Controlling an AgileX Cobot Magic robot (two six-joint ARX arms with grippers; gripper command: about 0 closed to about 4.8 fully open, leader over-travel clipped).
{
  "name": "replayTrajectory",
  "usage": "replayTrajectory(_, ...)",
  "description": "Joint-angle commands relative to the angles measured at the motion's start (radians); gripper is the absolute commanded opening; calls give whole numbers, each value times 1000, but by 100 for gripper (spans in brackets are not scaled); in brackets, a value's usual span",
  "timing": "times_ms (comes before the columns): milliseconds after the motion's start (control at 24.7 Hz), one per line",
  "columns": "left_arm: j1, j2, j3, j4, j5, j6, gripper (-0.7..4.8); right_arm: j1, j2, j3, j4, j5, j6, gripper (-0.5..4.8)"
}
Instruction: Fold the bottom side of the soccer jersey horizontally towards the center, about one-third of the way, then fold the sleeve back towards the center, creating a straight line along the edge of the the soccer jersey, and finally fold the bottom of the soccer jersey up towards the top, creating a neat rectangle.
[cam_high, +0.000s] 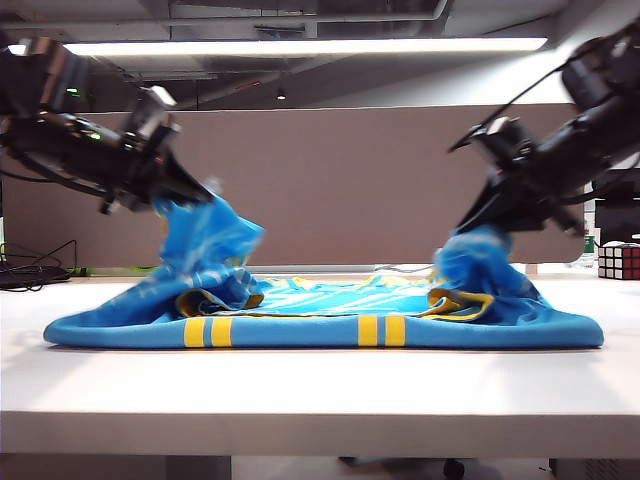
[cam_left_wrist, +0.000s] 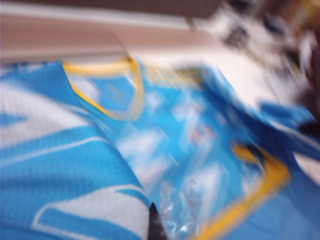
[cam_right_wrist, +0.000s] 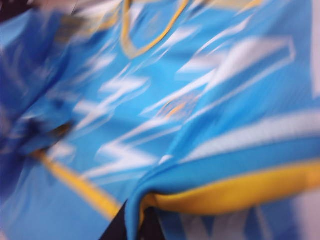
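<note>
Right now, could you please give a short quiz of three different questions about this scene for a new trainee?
1. True or false: both grippers lift the soccer jersey off the table.
2. The left gripper is: A) open B) shut on cloth.
3. What stands at the table's far right edge?

Key: 1. False, its middle lies flat, only two parts are raised. 2. B; the right gripper too. 3. A puzzle cube.
</note>
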Motion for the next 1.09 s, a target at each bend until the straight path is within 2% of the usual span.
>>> replayTrajectory(41, -48, -1, -2, -290, 5, 187, -6, 78, 3, -5, -165, 29, -105, -8)
replayTrajectory(122, -76, 1, -3, -440, -43, 280, -6, 123, 3, -5, -262, 79, -184, -8)
replayTrajectory(243, -106, 1, -3, -586, -157, 404, -4, 168, 3, -6, -354, 153, -260, -8)
replayTrajectory(284, -114, 1, -3, -613, -208, 421, 35, 179, 3, -6, -365, 175, -264, 6)
replayTrajectory(324, -114, 1, -3, -616, -231, 420, 127, 179, 3, -5, -360, 172, -262, 45)
replayTrajectory(365, -114, 1, -3, -605, -240, 417, 284, 179, 3, -5, -340, 172, -246, 140)
replayTrajectory(405, -114, 1, -3, -601, -241, 417, 342, 177, 3, -3, -333, 172, -244, 193)
replayTrajectory(486, -114, 0, -2, -587, -230, 410, 410, 177, 1, 1, -322, 163, -243, 236)
replayTrajectory(608, -104, -45, -2, -557, -194, 301, 408, 162, -54, 1, -319, 118, -195, 235)
replayTrajectory(810, -54, -192, -2, -607, -209, 241, 407, 93, -212, 0, -372, 125, -191, 234)
replayTrajectory(1013, 5, -295, -5, -744, -300, 221, 404, -15, -332, -6, -504, 154, -192, 235)
replayTrajectory(1094, 48, -298, -7, -815, -301, 195, 404, -86, -353, -17, -562, 125, -192, 235)
